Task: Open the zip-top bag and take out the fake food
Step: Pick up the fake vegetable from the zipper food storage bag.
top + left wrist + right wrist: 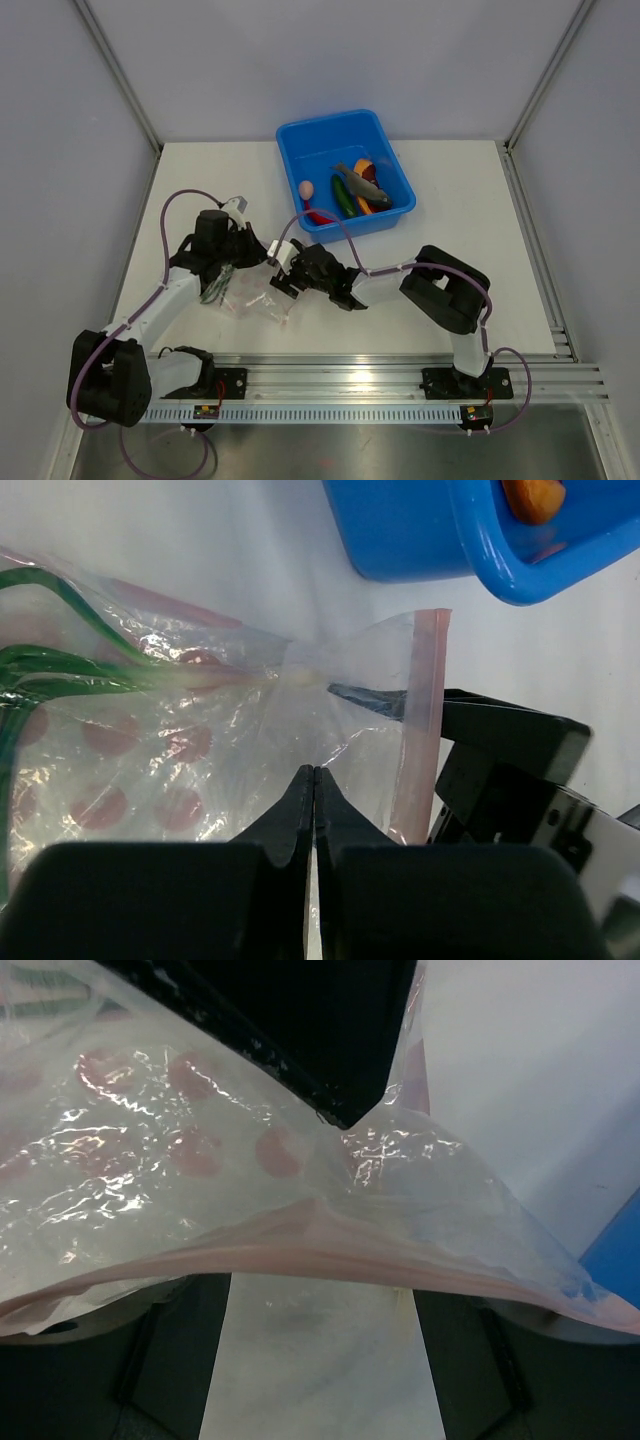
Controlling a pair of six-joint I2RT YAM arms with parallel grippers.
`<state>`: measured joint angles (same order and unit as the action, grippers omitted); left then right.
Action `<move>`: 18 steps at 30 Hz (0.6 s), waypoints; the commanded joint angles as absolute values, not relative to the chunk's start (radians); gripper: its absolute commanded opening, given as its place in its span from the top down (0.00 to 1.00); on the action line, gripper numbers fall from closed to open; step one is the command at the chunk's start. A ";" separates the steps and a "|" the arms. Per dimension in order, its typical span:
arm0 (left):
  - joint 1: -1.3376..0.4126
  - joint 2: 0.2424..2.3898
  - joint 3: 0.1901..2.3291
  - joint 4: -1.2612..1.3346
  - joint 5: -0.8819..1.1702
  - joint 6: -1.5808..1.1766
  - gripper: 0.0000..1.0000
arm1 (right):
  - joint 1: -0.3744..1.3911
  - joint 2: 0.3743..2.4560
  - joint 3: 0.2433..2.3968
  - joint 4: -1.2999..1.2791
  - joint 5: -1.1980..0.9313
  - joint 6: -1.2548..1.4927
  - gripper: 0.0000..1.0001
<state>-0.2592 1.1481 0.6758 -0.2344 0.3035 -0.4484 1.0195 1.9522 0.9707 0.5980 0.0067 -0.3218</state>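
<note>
The bag (250,298) lies on the table (470,200) just in front of the tub (352,224), between the two grippers. The left gripper (315,785) has its fingers pressed together above the bag's film, a little back from the zip strip (425,710). I judge this to be no anchor, so the pouch could slide when the mouth is pulled. The right gripper (320,1330) sits on the tub's side of the bag, fingers apart, with the strip lying across the gap between them — it clamps nothing yet. Whether the zip is parted I cannot tell. The fish (360,183) and a green chilli (343,197) lie in the tub, while the onion (60,665) is in the bag's end away from the tub — likely the last piece to come out.
</note>
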 commanded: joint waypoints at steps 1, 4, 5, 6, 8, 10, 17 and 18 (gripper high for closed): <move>-0.262 1.137 0.677 -0.192 0.371 -0.433 1.00 | 1.009 1.970 1.035 0.529 0.021 -0.328 0.21; -0.262 1.097 0.667 -0.192 0.370 -0.436 1.00 | 1.009 1.976 1.034 0.531 0.043 -0.331 0.22; -0.262 1.089 0.664 -0.190 0.367 -0.436 1.00 | 1.009 1.976 1.031 0.538 0.051 -0.331 0.22; -0.262 1.069 0.661 -0.189 0.367 -0.439 1.00 | 1.006 1.979 1.029 0.552 0.066 -0.328 0.22; -0.261 1.058 0.657 -0.187 0.374 -0.442 1.00 | 1.000 1.986 1.037 0.535 0.060 -0.319 0.22; -0.261 1.052 0.655 -0.184 0.390 -0.445 1.00 | 0.997 1.999 1.058 0.517 0.061 -0.305 0.22; -0.262 1.058 0.696 -0.213 0.286 -0.452 0.52 | 0.992 2.005 1.066 0.494 0.019 -0.296 0.23; -0.262 1.055 0.703 -0.213 0.270 -0.459 0.46 | 0.994 2.005 1.066 0.491 0.015 -0.293 0.23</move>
<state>-0.2592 1.0729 0.6609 -0.2329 0.3241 -0.4469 0.9981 2.0010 1.0389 0.4854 0.0368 -0.3050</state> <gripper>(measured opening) 0.485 0.775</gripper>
